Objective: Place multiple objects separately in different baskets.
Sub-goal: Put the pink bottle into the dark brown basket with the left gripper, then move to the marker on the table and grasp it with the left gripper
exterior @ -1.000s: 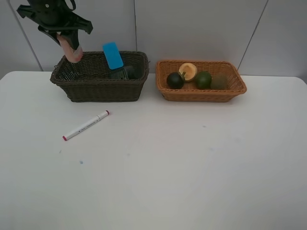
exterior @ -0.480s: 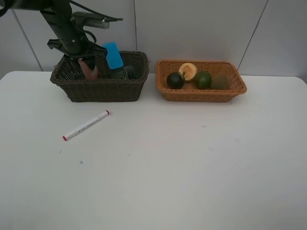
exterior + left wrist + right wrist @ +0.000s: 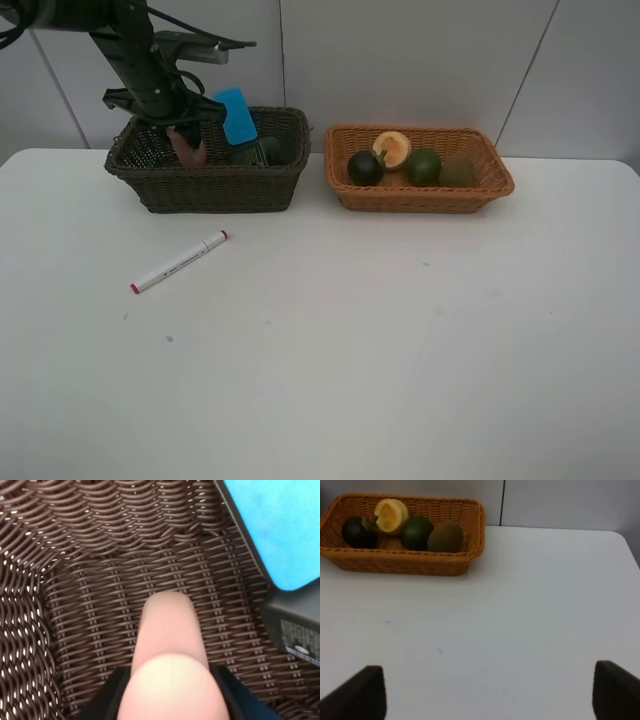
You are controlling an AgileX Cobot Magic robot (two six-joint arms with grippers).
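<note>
Most of the white tabletop (image 3: 400,350) is wide open, just a white-red marker pen (image 3: 179,261) lying left of centre, in front of the baskets along the back edge. Upper left, the left gripper (image 3: 180,132) is clamped on a pink bottle (image 3: 188,148) down in the deep dark brown wicker basket (image 3: 210,185), near a blue flat block (image 3: 235,115) and dark grey bottle (image 3: 295,625). The shallow orange-tan wicker basket (image 3: 420,197) upper right holds a dark mangosteen (image 3: 365,167), orange peach (image 3: 391,149), green fruit (image 3: 423,166) and brown kiwi (image 3: 457,169); the right gripper (image 3: 487,690) has its jaws wide apart over bare table.

A deep dark brown basket (image 3: 100,580) of coarse, ribbed wicker is seen beneath the left gripper (image 3: 170,700), where a smooth, matt pink plastic bottle (image 3: 170,650) is clasped. Beside it, a flat blue block (image 3: 280,525) is shown with an even matt face. Ahead of the right gripper (image 3: 487,690), a shallow orange-tan wicker basket (image 3: 420,562) is set on a smooth white matt table (image 3: 520,610).
</note>
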